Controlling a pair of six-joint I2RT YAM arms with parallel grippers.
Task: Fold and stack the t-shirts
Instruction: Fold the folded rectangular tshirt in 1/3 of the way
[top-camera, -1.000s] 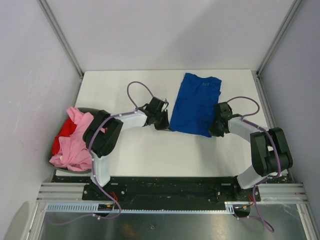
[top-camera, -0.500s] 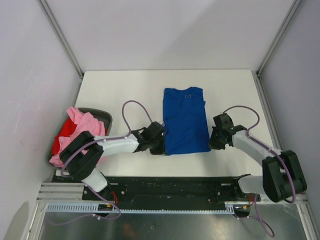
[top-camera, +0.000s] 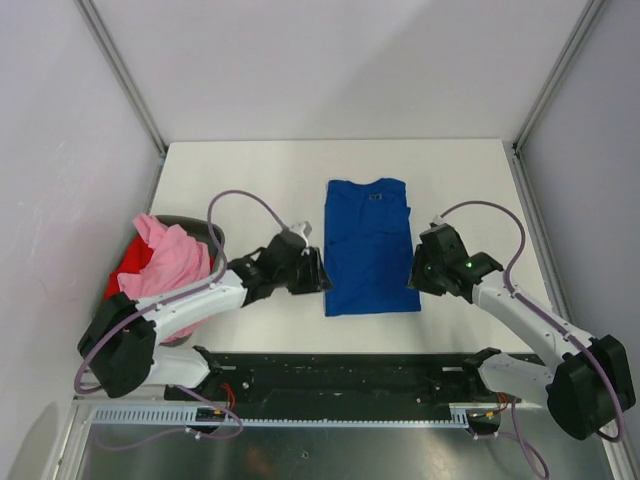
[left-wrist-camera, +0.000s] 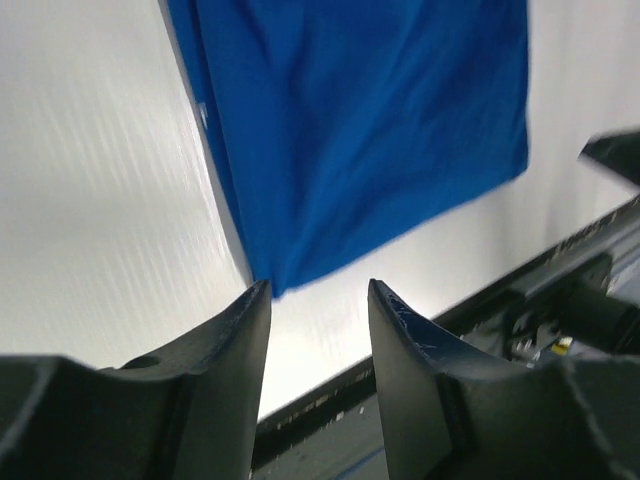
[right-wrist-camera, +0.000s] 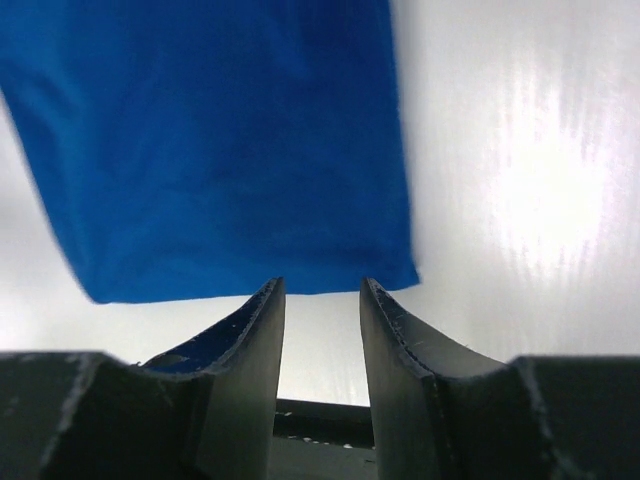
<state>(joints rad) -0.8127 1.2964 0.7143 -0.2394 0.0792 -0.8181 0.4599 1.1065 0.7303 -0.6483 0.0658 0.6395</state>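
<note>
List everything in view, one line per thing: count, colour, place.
blue t-shirt: one, royal blue, folded narrow, flat mid-table
pink t-shirt: one, light pink, heaped in the bin
red t-shirt: one, red, under the pink one
bin: one, dark grey, at the table's left edge
table: one, white
cables: two, purple, one looping over each arm
left tool: one, black, open, empty, at the blue shirt's near left corner
right tool: one, black, open, empty, at its near right corner
</note>
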